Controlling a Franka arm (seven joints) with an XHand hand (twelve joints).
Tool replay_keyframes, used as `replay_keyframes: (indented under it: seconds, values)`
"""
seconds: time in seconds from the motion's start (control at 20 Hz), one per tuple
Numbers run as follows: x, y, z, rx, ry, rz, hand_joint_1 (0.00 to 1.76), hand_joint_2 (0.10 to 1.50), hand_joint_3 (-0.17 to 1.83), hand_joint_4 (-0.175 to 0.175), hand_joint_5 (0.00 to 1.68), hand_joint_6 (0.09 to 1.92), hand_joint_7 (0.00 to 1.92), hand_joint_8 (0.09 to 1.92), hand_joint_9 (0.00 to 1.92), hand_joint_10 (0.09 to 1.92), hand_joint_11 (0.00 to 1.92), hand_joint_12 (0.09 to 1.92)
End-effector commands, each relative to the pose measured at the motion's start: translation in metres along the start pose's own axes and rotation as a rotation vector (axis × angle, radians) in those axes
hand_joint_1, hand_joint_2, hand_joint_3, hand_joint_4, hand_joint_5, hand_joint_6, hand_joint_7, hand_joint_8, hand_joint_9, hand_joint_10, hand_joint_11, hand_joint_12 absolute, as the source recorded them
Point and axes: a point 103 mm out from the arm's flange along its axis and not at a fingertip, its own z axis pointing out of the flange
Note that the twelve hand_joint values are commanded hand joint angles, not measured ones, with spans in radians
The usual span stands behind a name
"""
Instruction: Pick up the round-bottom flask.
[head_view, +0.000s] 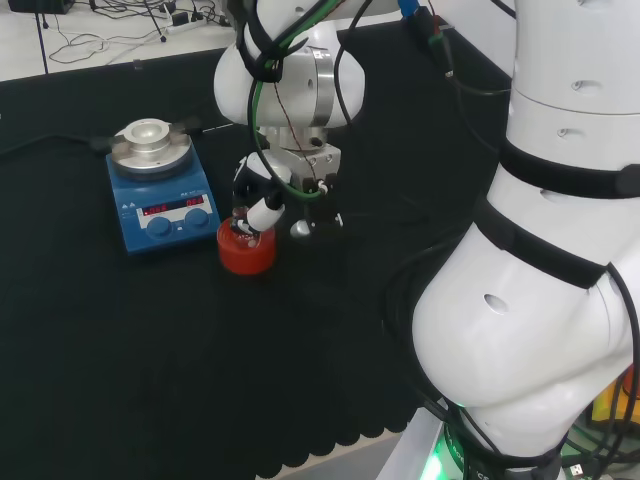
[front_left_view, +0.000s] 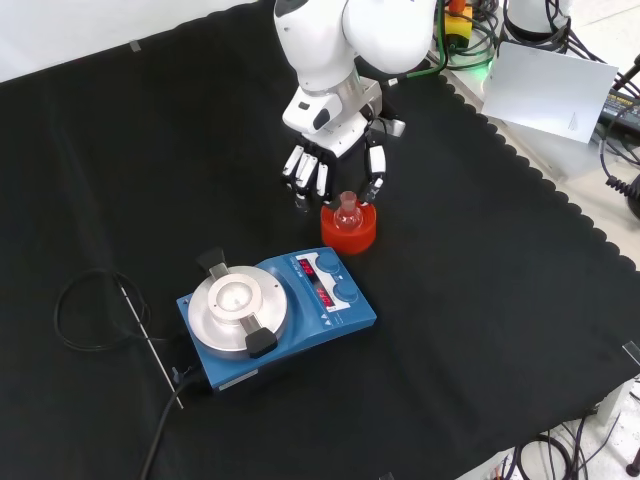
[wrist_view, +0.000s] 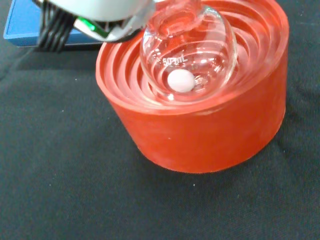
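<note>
The flask (front_left_view: 347, 212) is sitting in the red stand (front_left_view: 349, 228), just below the hand (front_left_view: 335, 160), whose relaxed, spread fingers (front_left_view: 309, 175) are hanging around its neck, gripping nothing.

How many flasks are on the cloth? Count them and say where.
1: a round-bottom flask sits in the red ribbed stand, just beyond the blue hotplate stirrer in the front view.

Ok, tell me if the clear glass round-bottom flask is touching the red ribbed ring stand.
Touching: in the wrist view the clear glass round-bottom flask sits nested in the red ribbed ring stand.
</note>
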Motion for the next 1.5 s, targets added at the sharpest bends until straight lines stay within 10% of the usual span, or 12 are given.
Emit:
replay_keyframes:
  seconds: [0.05, 0.15, 0.25, 0.4, 0.65, 1.5]
  values:
    - [0.000, 0.000, 0.001, -0.001, -0.004, -0.007, 0.94, 0.62, 0.67, -0.075, 1.02, 0.76, 0.47, 0.69, 0.64, 0.61, 0.35, 1.35]
    - [0.001, 0.000, 0.001, 0.001, -0.011, -0.007, 0.94, 0.63, 0.67, -0.075, 1.03, 0.76, 0.48, 0.69, 0.64, 0.61, 0.36, 1.35]
    - [0.001, 0.000, 0.002, -0.001, -0.018, -0.006, 1.02, 0.77, 0.49, 0.088, 1.09, 0.81, 0.48, 0.69, 0.65, 0.60, 0.36, 1.35]
    - [0.002, 0.001, 0.000, -0.014, -0.033, -0.010, 1.08, 0.81, 0.44, 0.166, 1.16, 0.77, 0.53, 0.67, 0.68, 0.58, 0.39, 1.33]
    - [0.004, 0.000, -0.011, -0.032, -0.035, -0.013, 1.11, 0.63, 0.76, 0.175, 1.21, 0.83, 0.63, 0.64, 0.76, 0.54, 0.47, 1.30]
    - [0.019, 0.006, -0.093, 0.029, -0.005, 0.029, 1.12, 0.61, 0.81, 0.175, 1.21, 0.86, 0.67, 0.65, 0.81, 0.54, 0.51, 1.29]
